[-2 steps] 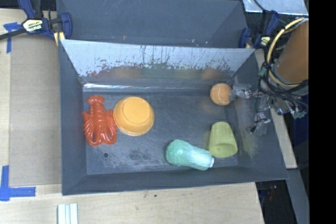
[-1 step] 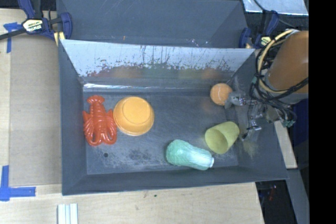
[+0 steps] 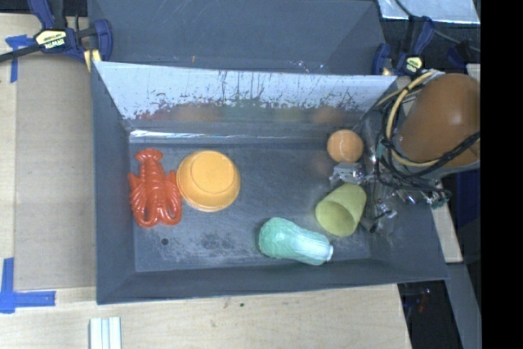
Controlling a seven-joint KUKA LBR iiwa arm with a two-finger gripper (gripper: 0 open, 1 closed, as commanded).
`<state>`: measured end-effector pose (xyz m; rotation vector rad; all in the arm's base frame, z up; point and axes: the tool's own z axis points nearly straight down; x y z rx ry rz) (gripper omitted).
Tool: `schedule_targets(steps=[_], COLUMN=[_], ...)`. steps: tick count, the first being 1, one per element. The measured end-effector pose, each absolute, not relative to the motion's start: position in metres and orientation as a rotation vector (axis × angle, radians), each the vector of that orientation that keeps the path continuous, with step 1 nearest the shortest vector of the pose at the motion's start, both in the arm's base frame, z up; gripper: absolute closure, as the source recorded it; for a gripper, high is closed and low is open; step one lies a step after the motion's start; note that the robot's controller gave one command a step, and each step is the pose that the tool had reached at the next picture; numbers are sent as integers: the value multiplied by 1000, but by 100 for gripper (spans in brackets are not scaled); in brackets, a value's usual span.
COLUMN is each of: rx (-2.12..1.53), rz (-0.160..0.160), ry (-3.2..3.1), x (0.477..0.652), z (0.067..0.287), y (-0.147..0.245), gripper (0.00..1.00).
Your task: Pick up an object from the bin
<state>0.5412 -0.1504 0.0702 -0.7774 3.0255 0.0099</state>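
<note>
We see the gripper (image 3: 373, 194) low at the right end of the bin (image 3: 245, 106), close to the right wall. It sits under the orange wrist cover (image 3: 437, 123) and the black-and-yellow cable loops (image 3: 394, 127).

Gripper state: we cannot tell whether it is released or clenched, because cables and metal brackets clutter that spot. We see nothing clearly held.

Nearest thing is 1 yellow-green cup (image 3: 340, 211). It lies on its side on the bin floor at right of centre, with its open mouth facing lower left and its narrow end up against the gripper. We cannot tell whether they touch or are just beside each other.

1 small orange ball (image 3: 345, 146) sits just above the cup, near the back wall and beside the gripper's upper bracket.

1 pale green lumpy thing (image 3: 292, 241) lies near the front wall, just left of and below the cup.

Well apart, on the left half, are 1 orange bowl (image 3: 208, 181), rim down, and 1 red lobster toy (image 3: 154, 188) just beside it, at the left wall.

5 things in all, loose, none heaped.
</note>
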Motion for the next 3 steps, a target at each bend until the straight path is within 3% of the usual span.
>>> schedule_targets(steps=[1,2,3], rx=[-528,-529,-531], rz=[-7,-7,-1], ry=[3088,3088,3096], x=[547,547,544], z=[70,70,92], y=[-151,-151,-150], gripper=[100,100,100])
